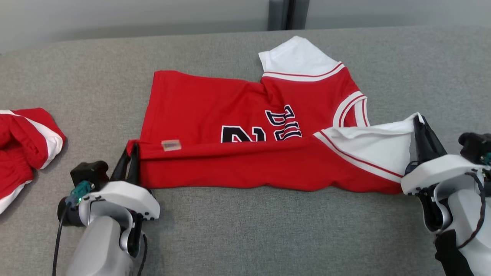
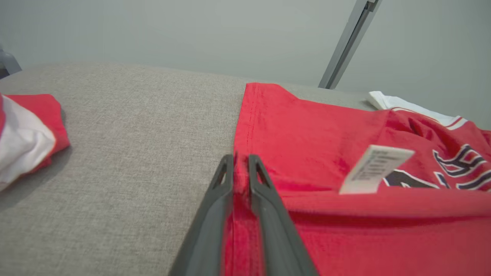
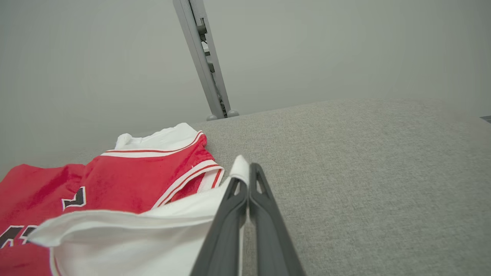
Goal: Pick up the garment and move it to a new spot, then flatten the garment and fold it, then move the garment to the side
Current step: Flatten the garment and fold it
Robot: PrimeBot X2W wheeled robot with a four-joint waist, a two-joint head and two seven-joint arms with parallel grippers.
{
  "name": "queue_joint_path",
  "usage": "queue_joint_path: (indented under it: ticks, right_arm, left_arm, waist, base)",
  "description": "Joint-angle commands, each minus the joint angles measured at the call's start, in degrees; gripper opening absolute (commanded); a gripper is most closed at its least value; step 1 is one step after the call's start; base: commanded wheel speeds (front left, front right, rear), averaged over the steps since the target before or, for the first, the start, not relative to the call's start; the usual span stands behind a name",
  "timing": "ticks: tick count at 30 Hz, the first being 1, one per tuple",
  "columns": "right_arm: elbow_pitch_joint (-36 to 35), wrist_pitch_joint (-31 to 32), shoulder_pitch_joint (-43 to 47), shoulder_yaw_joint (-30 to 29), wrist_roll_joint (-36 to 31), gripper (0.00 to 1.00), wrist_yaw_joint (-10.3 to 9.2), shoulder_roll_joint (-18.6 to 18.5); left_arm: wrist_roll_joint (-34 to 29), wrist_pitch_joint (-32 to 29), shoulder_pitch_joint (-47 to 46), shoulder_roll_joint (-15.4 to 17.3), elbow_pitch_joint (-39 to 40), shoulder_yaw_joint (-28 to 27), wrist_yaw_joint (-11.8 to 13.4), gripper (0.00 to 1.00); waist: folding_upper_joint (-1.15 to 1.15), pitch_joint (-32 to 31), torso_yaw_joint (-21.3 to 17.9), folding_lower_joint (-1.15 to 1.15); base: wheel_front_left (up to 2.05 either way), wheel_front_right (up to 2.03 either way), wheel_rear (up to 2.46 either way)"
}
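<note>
The jersey (image 1: pixel 230 115) is being held spread on the grey worktop (image 1: pixel 268 230), with its near edge folded over. Its red hem corner is being pinched by the left tool (image 1: pixel 129 153), and its white sleeve by the right tool (image 1: pixel 420 122). A raised white label (image 2: pixel 376 168) is being shown in the left wrist view, and a grey post (image 3: pixel 203 57) in the right wrist view.

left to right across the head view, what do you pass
crumpled red and white garment → left pincer → red jersey → right pincer
</note>
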State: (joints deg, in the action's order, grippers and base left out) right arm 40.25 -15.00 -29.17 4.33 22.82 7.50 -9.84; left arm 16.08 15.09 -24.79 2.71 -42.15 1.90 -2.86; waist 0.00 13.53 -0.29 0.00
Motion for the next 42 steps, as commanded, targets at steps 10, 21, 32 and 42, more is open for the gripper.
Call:
queue_joint_path:
  ticks: [10,21,32,42]
  right_arm:
    - [-0.2,-0.3,-1.0,-5.0,-4.2,1.0,-0.02,1.3]
    - [-6.1,-0.2,10.2,-1.2,-2.2,1.0,-0.01,1.8]
    - [-5.2,-0.1,13.8,2.5,0.4,1.0,-0.02,1.8]
    - [-9.7,-0.2,17.0,1.3,3.7,1.0,-0.01,2.2]
  left_arm:
    - [1.0,0.1,0.4,0.3,3.1,-0.1,2.0,1.0]
    - [4.9,0.1,8.7,0.4,7.6,4.1,3.8,1.0]
    - [5.1,0.1,8.1,0.3,7.3,5.2,4.6,1.0]
    - [4.9,0.1,9.1,0.3,7.6,4.2,4.2,1.0]
  waist:
    - [0.0,2.4,0.9,0.0]
    - [0.0,1.2,0.5,0.0]
    - [0.0,1.9,0.8,0.0]
    - [0.0,1.8,0.8,0.0]
  base:
    - [0.0,0.0,0.0]
    - [0.0,0.0,0.0]
    - [0.0,0.0,0.0]
    - [0.0,0.0,0.0]
